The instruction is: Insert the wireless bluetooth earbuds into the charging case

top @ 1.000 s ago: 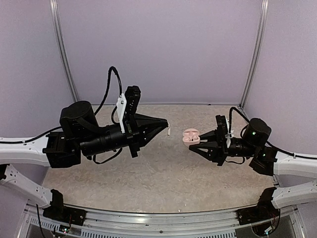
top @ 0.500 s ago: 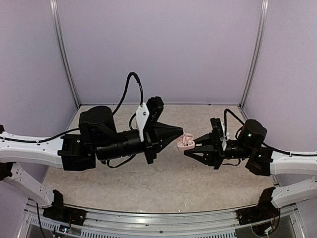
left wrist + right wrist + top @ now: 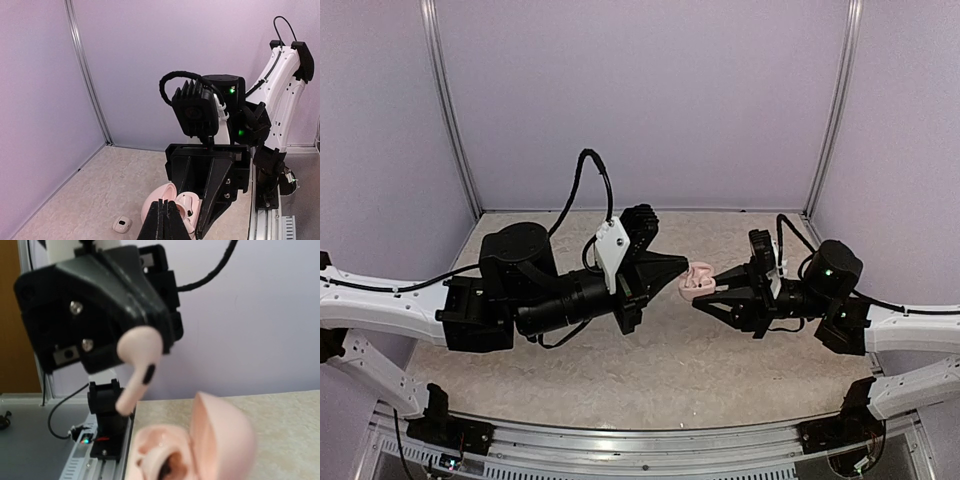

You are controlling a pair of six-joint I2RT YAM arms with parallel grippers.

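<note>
The left gripper (image 3: 683,269), clenched on one earbud (image 3: 136,358), has closed in from well apart and now sits just short of the open case (image 3: 699,279). The right gripper (image 3: 713,291) clamps the case in mid-air. Insertion looks close, needing only fine alignment.

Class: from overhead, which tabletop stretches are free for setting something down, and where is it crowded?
Bare: the beige tabletop along the near metal rail, and the far band by the back wall. Crowded: mid-table, where the left hand, pinching a pale pink plastic earbud, meets the open pinkish plastic charging case in the right hand; a small white piece lies nearby.
</note>
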